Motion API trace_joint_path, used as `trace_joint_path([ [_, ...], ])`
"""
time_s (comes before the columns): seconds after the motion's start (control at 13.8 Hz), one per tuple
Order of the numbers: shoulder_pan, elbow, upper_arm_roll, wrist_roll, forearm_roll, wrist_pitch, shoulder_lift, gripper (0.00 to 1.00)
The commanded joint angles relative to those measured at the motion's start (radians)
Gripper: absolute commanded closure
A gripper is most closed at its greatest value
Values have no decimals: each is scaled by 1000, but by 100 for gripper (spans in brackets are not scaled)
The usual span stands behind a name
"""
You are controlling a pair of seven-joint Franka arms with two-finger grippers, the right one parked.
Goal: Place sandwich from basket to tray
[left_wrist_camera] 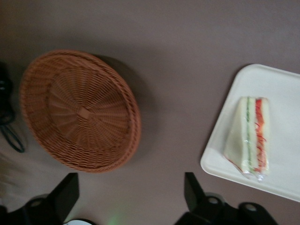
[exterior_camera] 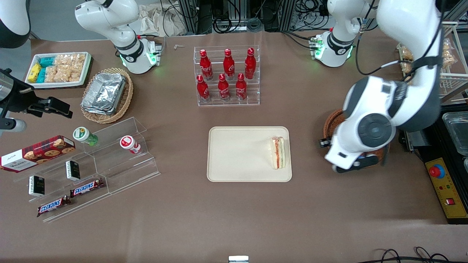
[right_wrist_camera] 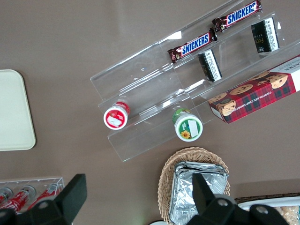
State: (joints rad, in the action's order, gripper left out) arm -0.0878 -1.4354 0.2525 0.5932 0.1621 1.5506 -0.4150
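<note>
My gripper (left_wrist_camera: 129,197) has matt black plastic fingers; rough woven wicker basket (left_wrist_camera: 79,110); smooth matt tray (left_wrist_camera: 276,93).

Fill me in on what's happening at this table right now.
The left arm's gripper hangs open and holds nothing, above the brown table between the round reddish-brown wicker basket and the cream rectangular tray. The triangular white-bread sandwich with its red and green filling lies on the tray, near the edge closest to the basket. The basket shows nothing inside.
</note>
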Motion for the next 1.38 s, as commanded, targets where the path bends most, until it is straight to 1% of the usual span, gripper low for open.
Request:
trace_joint_path([
  [0.0, 81, -30, 7, -122, 19, -18, 59, 1],
  [0.15, 131, -34, 5, -208, 23, -56, 94, 1],
  [0.29, 166, -75, 5, -288, 36, -58, 151, 0],
  [0.44, 177, -82, -7, -305, 16, -58, 177, 0],
  [0.65, 148, -74, -84, -340, -35, -53, 212, 0],
  [0.87, 79, -74, -192, -377, -39, -55, 243, 0],
  [0.94, 65, -76, -222, -389, -58, -56, 252, 0],
  [1.09, 42, -76, -301, -421, -136, -55, 280, 0],
  [1.23, 43, -56, -315, -426, -144, -57, 279, 0],
  [1.31, 42, -21, -314, -415, -148, -57, 257, 0],
])
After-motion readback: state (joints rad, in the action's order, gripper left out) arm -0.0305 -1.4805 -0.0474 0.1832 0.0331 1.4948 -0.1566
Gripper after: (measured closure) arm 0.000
